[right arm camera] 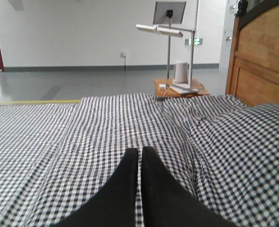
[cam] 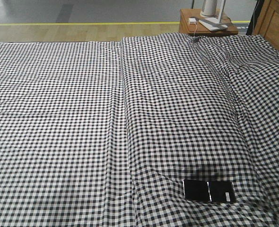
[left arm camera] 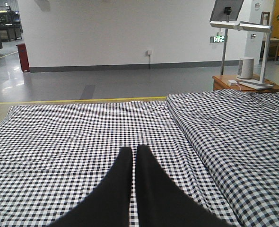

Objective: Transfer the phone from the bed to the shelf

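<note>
Left gripper [left arm camera: 134,150] has its two black fingers drawn together, only a thin slit between them and nothing held, and it hangs above the checked cloth. Right gripper [right arm camera: 140,152] is in the same condition: fingers together, nothing between them, above the cloth.

Phone [cam: 209,191] lies flat on the bed [cam: 82,118], near the bottom edge of the front view and right of centre. It is a glossy black slab, long side running left to right, with a crease across its middle and a small white sticker [cam: 228,195] near its right end. Neither gripper touches it in the front view, and it does not show in either wrist view.

Bed cloth is black-and-white check and wrinkled, with a raised fold running from near to far, left of the phone. A wooden headboard [right arm camera: 262,61] stands at the right. Beyond the far corner of the bed is a small wooden side table [left arm camera: 224,81] carrying a white lamp [left arm camera: 241,26], a small white cylinder [left arm camera: 246,67] and a white plug block [cam: 192,21] with a cord. A yellow line [cam: 82,23] runs across the floor past the bed.
</note>
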Available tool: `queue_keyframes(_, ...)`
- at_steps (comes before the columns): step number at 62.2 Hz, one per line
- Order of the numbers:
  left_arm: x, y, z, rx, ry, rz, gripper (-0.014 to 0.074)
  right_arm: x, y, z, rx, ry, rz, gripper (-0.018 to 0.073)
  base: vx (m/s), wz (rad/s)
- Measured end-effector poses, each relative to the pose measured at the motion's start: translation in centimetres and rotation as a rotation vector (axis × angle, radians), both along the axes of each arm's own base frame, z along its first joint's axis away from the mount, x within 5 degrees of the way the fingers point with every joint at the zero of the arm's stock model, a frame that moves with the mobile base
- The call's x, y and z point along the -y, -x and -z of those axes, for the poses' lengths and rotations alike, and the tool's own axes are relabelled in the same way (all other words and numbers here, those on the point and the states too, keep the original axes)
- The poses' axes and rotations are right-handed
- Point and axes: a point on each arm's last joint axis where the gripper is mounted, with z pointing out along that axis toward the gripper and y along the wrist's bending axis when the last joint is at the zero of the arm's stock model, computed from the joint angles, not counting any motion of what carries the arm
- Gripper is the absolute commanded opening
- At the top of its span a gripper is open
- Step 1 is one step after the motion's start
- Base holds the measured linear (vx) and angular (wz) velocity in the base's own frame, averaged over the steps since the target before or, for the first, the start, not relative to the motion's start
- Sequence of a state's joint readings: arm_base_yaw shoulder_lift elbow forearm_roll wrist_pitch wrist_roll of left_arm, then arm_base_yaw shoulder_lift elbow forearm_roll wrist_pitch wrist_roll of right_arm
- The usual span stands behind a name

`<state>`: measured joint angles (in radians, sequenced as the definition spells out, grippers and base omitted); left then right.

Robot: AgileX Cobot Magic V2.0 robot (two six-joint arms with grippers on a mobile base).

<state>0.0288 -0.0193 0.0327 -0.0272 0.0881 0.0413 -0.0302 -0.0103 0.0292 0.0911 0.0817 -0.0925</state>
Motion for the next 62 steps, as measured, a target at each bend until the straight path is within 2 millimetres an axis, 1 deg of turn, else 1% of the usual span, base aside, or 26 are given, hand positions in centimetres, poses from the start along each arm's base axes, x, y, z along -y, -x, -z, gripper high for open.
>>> queue_keyframes(10,0.0,0.0,0.0,0.0,0.0,0.0,0.0001,0.1,0.1,-1.2,0.127,0.003,0.012,-0.0005,0.0,0.0)
queue_keyframes(20,0.0,0.0,0.0,0.0,0.0,0.0,0.0001,0.3,0.6,-3.2,0.362,0.009,0.033,-0.0005,0.0,0.0)
queue_keyframes(25,0.0,0.0,0.0,0.0,0.0,0.0,0.0001,0.3,0.9,-4.2,0.427,0.009,0.037,-0.0005,0.0,0.0)
queue_keyframes(29,0.0,0.0,0.0,0.0,0.0,0.0,0.0001,0.3,1.3,-5.8,0.479,0.01,0.038,-0.0005,0.0,0.0)
queue_keyframes(38,0.0,0.0,0.0,0.0,0.0,0.0,0.0001,0.2,3.2,-11.1,0.641,0.012,0.038,-0.0005,0.0,0.0)
queue_keyframes(39,0.0,0.0,0.0,0.0,0.0,0.0,0.0001,0.2,3.3,-11.3,0.647,0.012,0.038,-0.0005,0.0,0.0)
queue_keyframes(45,0.0,0.0,0.0,0.0,0.0,0.0,0.0001,0.2,4.2,-15.0,0.709,0.012,0.036,-0.0005,0.0,0.0)
queue_keyframes(54,0.0,0.0,0.0,0.0,0.0,0.0,0.0001,0.2,3.8,-19.3,0.686,0.011,0.029,-0.0005,0.0,0.0)
queue_keyframes(62,0.0,0.0,0.0,0.0,0.0,0.0,0.0001,0.1,2.0,-22.6,0.565,0.01,0.016,-0.0003,0.0,0.0)
